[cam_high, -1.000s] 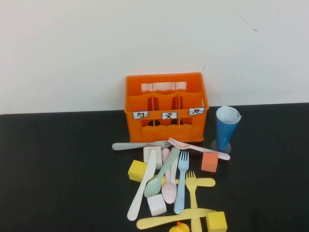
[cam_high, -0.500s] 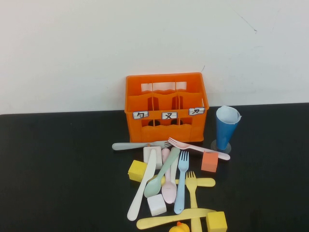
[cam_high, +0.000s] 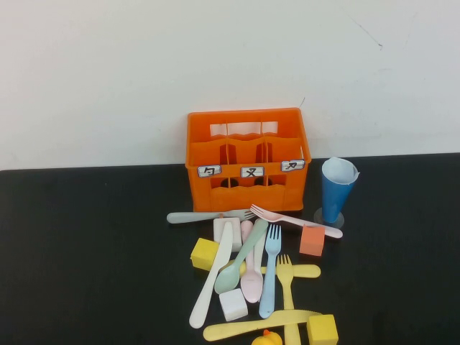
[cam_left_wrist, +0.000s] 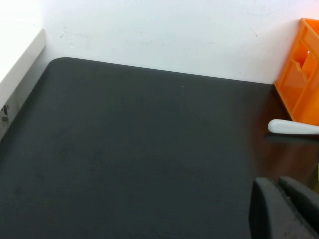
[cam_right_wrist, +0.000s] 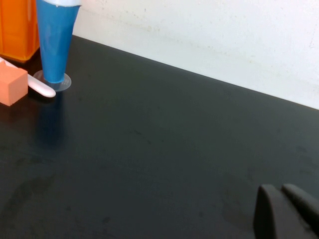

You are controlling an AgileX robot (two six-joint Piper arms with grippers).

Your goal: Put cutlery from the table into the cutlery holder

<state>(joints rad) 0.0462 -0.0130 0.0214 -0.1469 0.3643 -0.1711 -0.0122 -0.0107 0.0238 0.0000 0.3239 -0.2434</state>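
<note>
The orange cutlery holder point(cam_high: 248, 158) stands at the back middle of the black table point(cam_high: 86, 244), its compartments empty as far as I see. In front lies a heap of cutlery: a pale fork point(cam_high: 205, 215), a pink fork point(cam_high: 295, 221), a white knife point(cam_high: 213, 277), a mint spoon point(cam_high: 241, 257), a pink spoon point(cam_high: 252, 277), a light blue fork point(cam_high: 269, 277), a yellow fork point(cam_high: 287, 287) and a yellow knife point(cam_high: 251, 327). Neither arm shows in the high view. My left gripper point(cam_left_wrist: 278, 183) is shut and empty, left of the holder point(cam_left_wrist: 301, 74). My right gripper point(cam_right_wrist: 280, 189) is shut and empty, right of the heap.
A blue conical cup point(cam_high: 336, 188) stands right of the holder. Yellow cubes point(cam_high: 204, 253) point(cam_high: 323, 329), white cubes point(cam_high: 233, 305), an orange cube point(cam_high: 312, 241) and a yellow duck point(cam_high: 267, 339) lie among the cutlery. A white wall runs behind the table.
</note>
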